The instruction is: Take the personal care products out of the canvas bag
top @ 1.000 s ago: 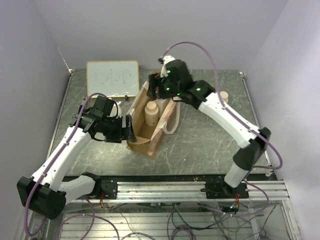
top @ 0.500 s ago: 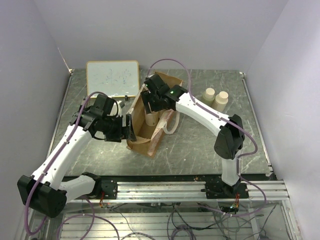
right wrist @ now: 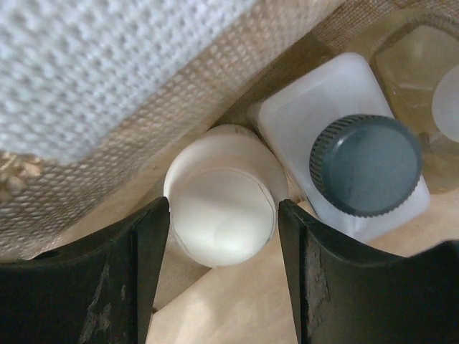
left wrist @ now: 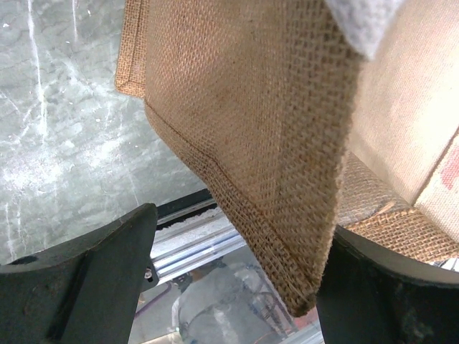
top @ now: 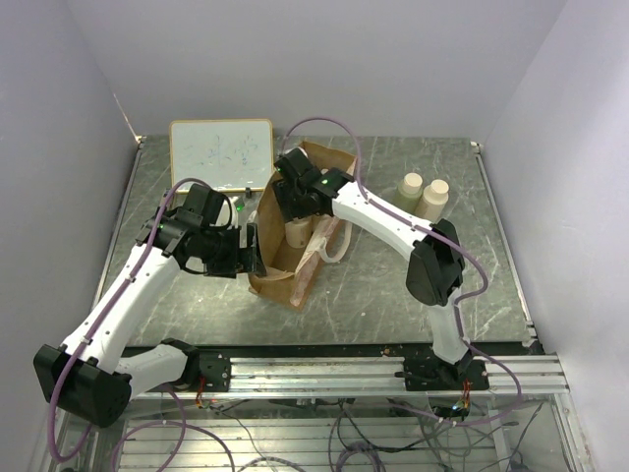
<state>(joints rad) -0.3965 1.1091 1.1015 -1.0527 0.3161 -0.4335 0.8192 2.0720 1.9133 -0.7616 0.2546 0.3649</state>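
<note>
Right end effector [right wrist: 223, 218] deeper in bag [top: 278, 286]

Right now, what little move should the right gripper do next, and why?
Probably squeeze shut on the cream bottle, then lift it straight up. The right gripper is down inside the bag with a finger on each side of that bottle's cap, though I can't tell if it grips yet. The white bottle sits close beside it.

Robot lab test cell. Two white robot arms [top: 128, 295] are bolted to an aluminium rail [top: 324, 372] at the edge of a grey marbled table [top: 393, 285], boxed in by plain pale walls [top: 324, 59]. Loose cables [top: 344, 433] tangle under the rail, and a small whiteboard [top: 221, 152] lies at the back.
</note>
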